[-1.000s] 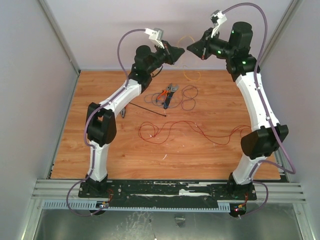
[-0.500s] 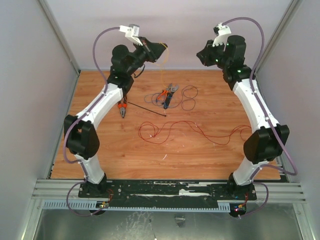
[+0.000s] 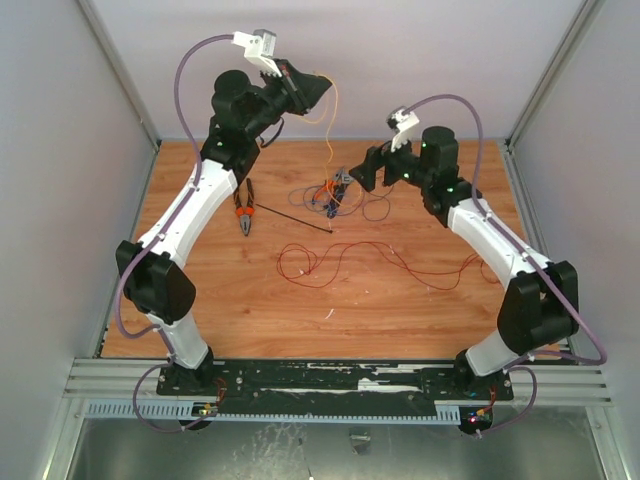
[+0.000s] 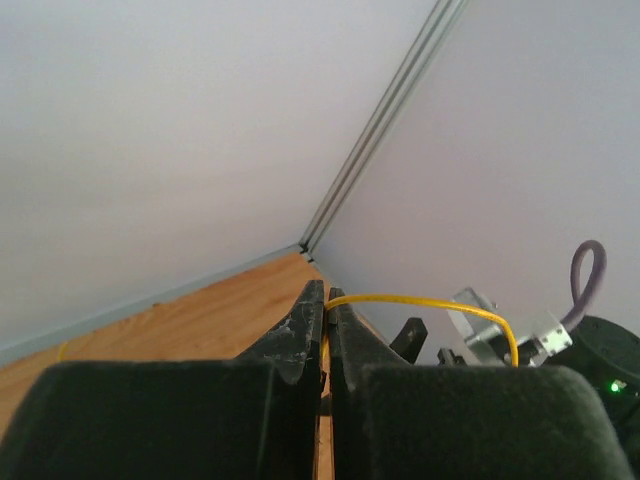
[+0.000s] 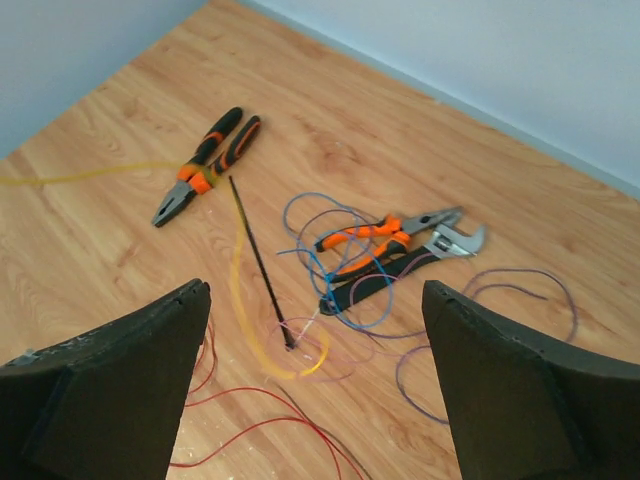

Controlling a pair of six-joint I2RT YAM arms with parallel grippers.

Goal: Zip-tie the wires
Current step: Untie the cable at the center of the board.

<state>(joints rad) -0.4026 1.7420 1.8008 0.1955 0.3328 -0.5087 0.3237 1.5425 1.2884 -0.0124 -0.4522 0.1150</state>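
Observation:
High at the back, my left gripper [image 3: 312, 93] is shut on a thin yellow-orange wire [image 3: 333, 125] that hangs down to the table. The left wrist view shows this wire [image 4: 430, 299] arching out from between the pressed fingertips of the left gripper [image 4: 327, 298]. My right gripper [image 3: 362, 176] hangs open over the tangle, and in its own view the right gripper [image 5: 315, 290] holds nothing. Beneath it lie the black zip tie [image 5: 259, 259], a blurred loop of yellow wire [image 5: 245, 310], blue and purple wires [image 5: 330, 262] and red wire [image 5: 255, 425]. From above, the zip tie [image 3: 295, 218] lies slanted.
Orange-handled pliers [image 3: 244, 212] lie left of the zip tie. A second pair of pliers [image 5: 385, 233] and a black-handled wrench [image 5: 425, 257] sit among the blue and purple wires. A long red wire [image 3: 345, 262] sprawls across mid-table. Grey walls enclose three sides.
The right gripper let go of the yellow wire, opened wide and swung down over the tools. The left gripper moved left and up, still gripping the wire.

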